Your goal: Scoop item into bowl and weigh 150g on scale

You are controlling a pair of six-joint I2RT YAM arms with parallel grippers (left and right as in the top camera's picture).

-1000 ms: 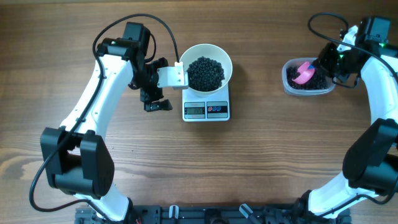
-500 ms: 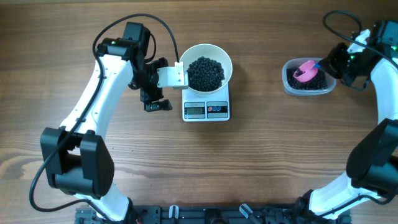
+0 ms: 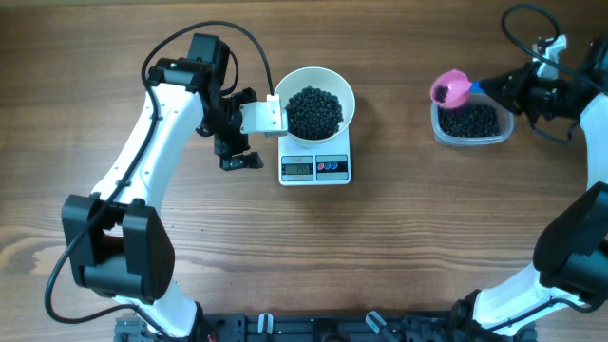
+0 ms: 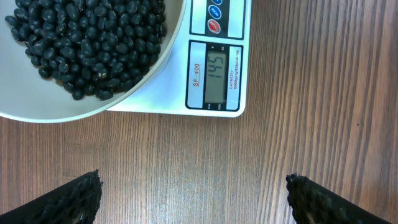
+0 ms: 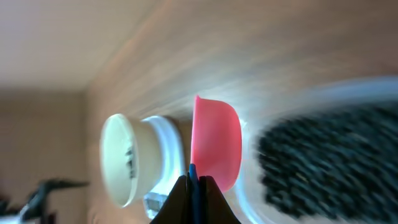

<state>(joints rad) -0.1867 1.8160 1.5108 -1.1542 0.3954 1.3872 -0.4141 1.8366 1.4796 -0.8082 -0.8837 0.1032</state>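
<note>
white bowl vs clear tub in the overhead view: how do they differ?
The white bowl is round and opaque; the clear tub is rounded-rectangular and see-through. The bowl sits on the scale; the tub sits directly on the table, far to the right. Both hold black beans.

Black beans [image 3: 313,109] in bowl [image 3: 348,91] atop scale [image 3: 333,169]

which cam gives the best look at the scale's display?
Left wrist: the display of the scale sits close and sharp, digits legible. Overhead shows it only as a tiny grey patch, unreadable. Right wrist is blurred and mostly shows the pink scoop; no display can be made out there.
</note>
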